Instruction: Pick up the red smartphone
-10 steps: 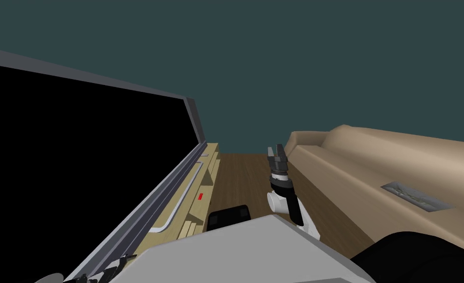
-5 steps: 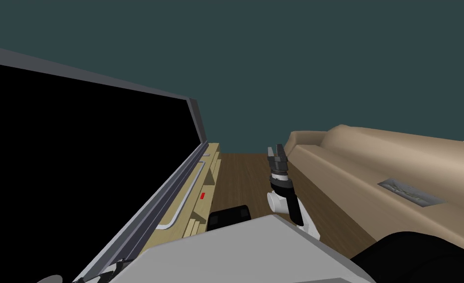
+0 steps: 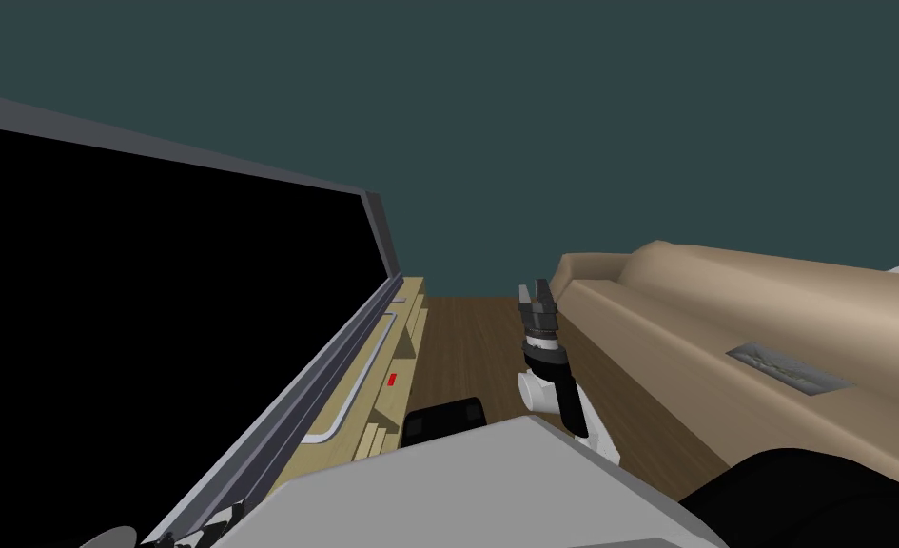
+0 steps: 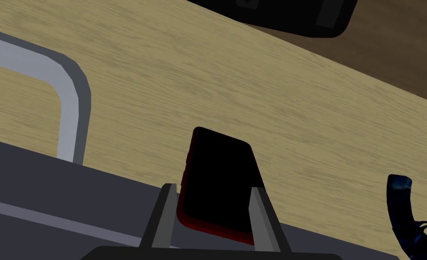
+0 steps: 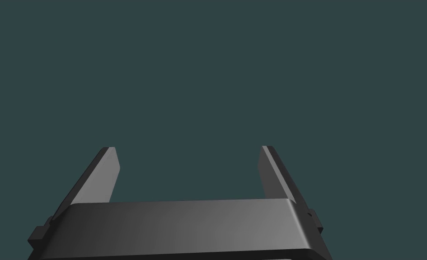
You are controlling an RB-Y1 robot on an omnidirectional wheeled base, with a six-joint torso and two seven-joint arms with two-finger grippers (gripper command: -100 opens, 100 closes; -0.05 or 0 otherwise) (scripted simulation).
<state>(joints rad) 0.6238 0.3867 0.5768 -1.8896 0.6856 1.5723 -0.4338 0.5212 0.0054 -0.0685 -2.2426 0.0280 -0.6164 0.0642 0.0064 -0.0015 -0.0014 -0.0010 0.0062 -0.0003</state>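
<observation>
The red smartphone (image 4: 217, 180), black screen up with a red rim, lies on a light wood top (image 4: 253, 90). My left gripper (image 4: 212, 186) reaches over it from above a grey edge. Its two fingers (image 4: 165, 212) stand closer together than fully open and press the phone's long sides. In the head view the phone (image 3: 392, 380) is hidden; the small red mark on the wood cabinet (image 3: 409, 314) at my left is something else. My right gripper (image 3: 536, 290) is held up in the middle, open and empty, its fingers (image 5: 101, 176) wide apart.
A large black area in a grey frame (image 3: 371, 276) rises along the cabinet's left side. A grey curved rail (image 4: 70, 113) lies on the wood. A tan sofa (image 3: 723, 323) runs along the right, over brown floor (image 3: 466, 342). A dark blue object (image 4: 400, 203) sits beside the phone.
The sofa has shifted a little to the left in the head view. The phone stays on the cabinet and the right arm has not moved.
</observation>
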